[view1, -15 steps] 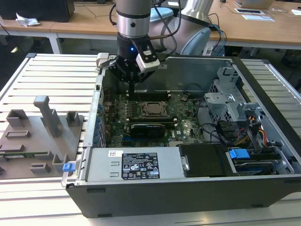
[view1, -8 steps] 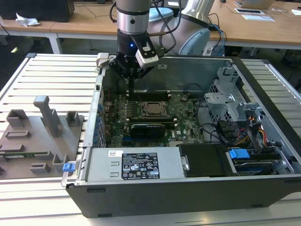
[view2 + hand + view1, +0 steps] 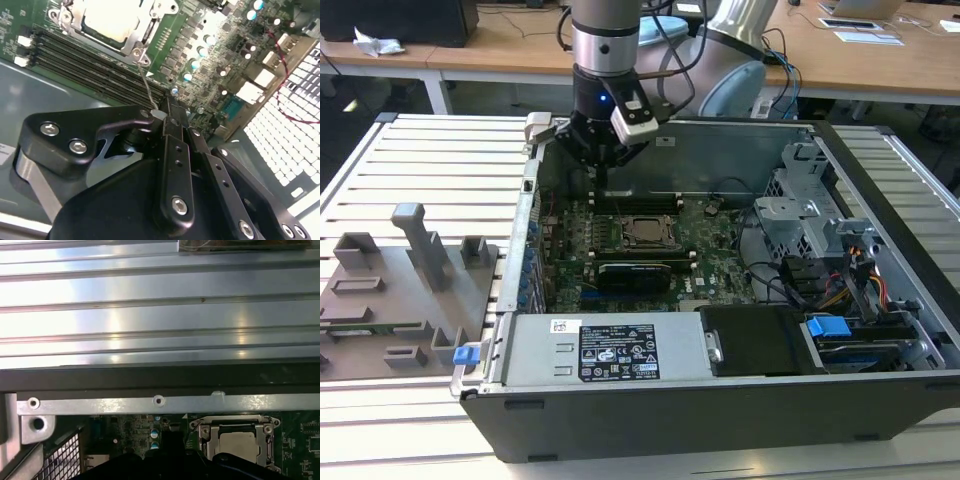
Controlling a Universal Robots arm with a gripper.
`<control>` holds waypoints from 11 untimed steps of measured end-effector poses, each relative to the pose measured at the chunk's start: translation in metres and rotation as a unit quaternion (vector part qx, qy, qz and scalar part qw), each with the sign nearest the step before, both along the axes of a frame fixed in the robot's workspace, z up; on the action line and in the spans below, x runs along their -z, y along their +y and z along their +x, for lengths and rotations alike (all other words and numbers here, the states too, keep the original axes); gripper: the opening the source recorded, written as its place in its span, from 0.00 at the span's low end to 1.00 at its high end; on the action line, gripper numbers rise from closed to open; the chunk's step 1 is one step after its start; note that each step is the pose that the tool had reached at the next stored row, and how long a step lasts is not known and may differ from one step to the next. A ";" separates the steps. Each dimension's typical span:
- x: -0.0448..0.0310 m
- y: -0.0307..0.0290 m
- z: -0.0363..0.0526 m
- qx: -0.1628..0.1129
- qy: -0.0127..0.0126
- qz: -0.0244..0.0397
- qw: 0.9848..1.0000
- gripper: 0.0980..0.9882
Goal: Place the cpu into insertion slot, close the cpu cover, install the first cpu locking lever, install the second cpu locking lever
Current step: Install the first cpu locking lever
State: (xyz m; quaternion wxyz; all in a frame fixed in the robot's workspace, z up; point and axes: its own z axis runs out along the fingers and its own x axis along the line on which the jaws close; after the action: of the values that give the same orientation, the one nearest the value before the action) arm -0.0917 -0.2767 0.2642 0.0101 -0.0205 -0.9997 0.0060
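Observation:
The silver-topped cpu (image 3: 645, 231) lies in the insertion slot (image 3: 619, 231) on the green board. The cpu cover (image 3: 153, 21) is folded down flat around the cpu (image 3: 112, 20). In the first wrist view the cpu (image 3: 241, 442) and the cover's frame (image 3: 205, 433) sit below the case wall. A thin wire cpu locking lever (image 3: 147, 87) rises from the socket's corner to my gripper (image 3: 165, 111). The fingers are shut on the lever's tip. In the exterior view my gripper (image 3: 602, 185) hangs just behind the socket, toward the back wall of the case.
The open computer case (image 3: 720, 150) surrounds the board. Long black memory slots (image 3: 90, 65) run beside the socket. A drive cage (image 3: 810, 215) with cables stands at the exterior view's right, a power supply (image 3: 610, 350) in front. A grey fixture plate (image 3: 400, 290) lies outside the case.

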 end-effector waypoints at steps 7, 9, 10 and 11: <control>0.0008 0.0019 0.0111 0.000 0.000 -0.001 1.000 0.01; 0.0009 0.0019 0.0153 0.000 0.000 -0.001 1.000 0.01; 0.0010 0.0019 0.0179 0.000 0.000 -0.001 1.000 0.01; 0.0011 0.0019 0.0192 0.000 0.000 -0.001 1.000 0.01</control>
State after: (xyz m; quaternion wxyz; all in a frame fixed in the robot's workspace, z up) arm -0.0725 -0.2748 0.2631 0.0100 -0.0205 -0.9997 0.0065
